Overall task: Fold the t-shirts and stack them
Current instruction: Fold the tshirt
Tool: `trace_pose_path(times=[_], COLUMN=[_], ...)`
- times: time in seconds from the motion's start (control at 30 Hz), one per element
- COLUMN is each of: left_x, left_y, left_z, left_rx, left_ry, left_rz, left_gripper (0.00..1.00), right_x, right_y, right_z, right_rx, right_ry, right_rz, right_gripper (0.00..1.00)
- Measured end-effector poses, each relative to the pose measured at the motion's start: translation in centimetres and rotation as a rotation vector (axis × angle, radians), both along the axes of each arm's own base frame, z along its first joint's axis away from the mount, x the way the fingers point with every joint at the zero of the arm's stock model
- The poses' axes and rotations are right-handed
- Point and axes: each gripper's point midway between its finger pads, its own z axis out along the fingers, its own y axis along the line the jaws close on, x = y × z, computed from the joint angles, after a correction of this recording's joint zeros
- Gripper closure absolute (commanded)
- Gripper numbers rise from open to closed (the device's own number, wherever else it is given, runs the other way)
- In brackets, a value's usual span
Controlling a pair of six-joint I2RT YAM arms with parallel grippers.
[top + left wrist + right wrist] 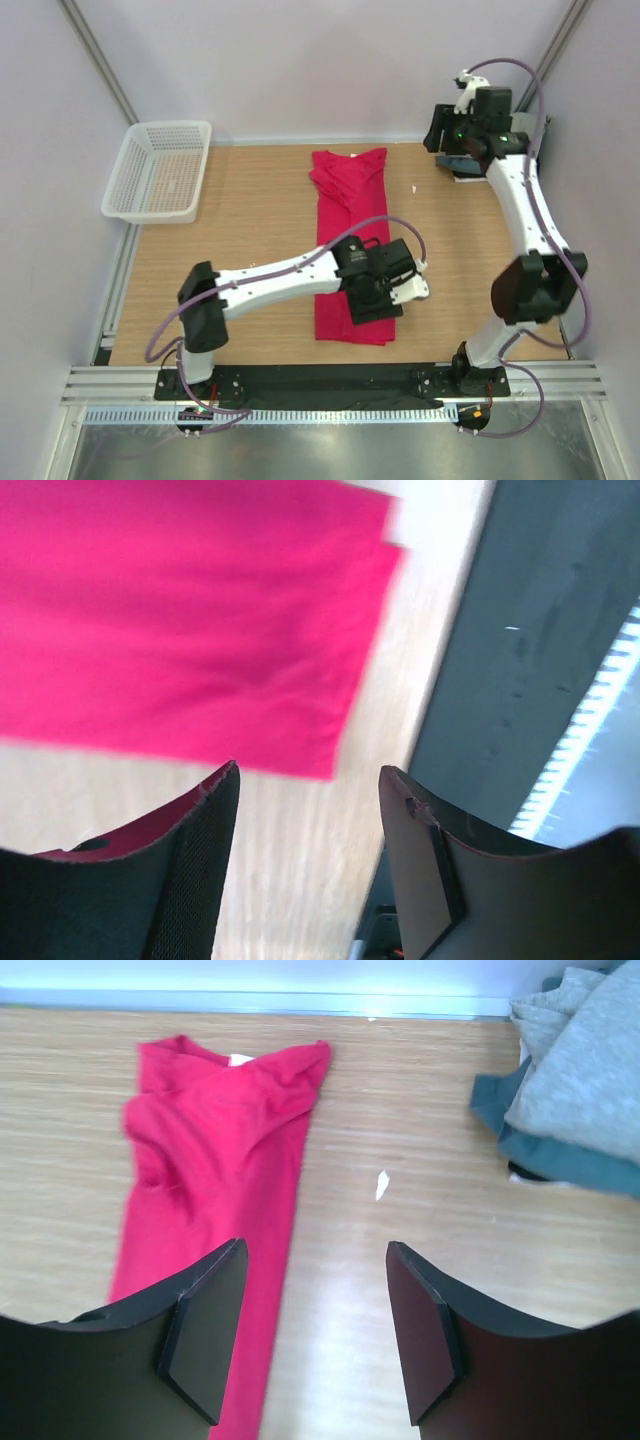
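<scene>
A crimson-pink t-shirt (348, 230) lies folded into a long narrow strip down the middle of the table, collar end at the far side. My left gripper (378, 308) hovers over its near right corner, open and holding nothing. In the left wrist view the pink t-shirt (180, 610) ends just ahead of the left gripper (305, 770), with bare wood between the fingers. My right gripper (440, 135) is raised at the back right, open and empty. The right wrist view shows the right gripper (315, 1245) beside the pink t-shirt (210, 1160), with folded light grey (590, 1050) and blue-grey (530, 1130) t-shirts stacked at the right.
A white mesh basket (160, 170) stands at the back left corner. A small white scrap (414, 188) lies on the wood between the pink shirt and the stack (465, 170). The table's near edge and dark rail (520, 660) run close to my left gripper.
</scene>
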Motion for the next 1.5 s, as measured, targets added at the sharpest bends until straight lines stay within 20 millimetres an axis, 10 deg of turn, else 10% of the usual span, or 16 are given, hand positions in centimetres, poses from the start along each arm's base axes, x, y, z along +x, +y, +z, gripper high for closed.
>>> trace_pose_path(times=[0.17,0.47,0.73,1.2,1.5], left_x=[3.7,11.3,7.9,2.1,2.6], left_y=[1.5,6.9,8.9,11.7,11.4], left_z=[5.6,4.8,0.5,-8.1,-10.4], left_rx=[-0.127,-0.17,-0.106,0.073,-0.011], left_ry=[-0.174,-0.002,0.291,0.698,0.759], left_rz=[0.12,0.693,0.997,1.419,1.531], left_gripper=[0.37,0.37,0.38,0.46,0.49], right_x=[-8.9,-26.7,-35.7,-38.8,-38.4], right_y=[1.4,5.8,7.0,8.8,9.5], right_z=[2.5,-15.2,-18.0,-22.6,-24.4], right_rx=[0.146,0.575,0.655,0.57,0.535], right_ry=[0.046,0.859,1.049,1.316,1.291], right_rz=[0.041,-0.043,-0.075,-0.125,-0.13], right_gripper=[0.38,0.4,0.4,0.41,0.41])
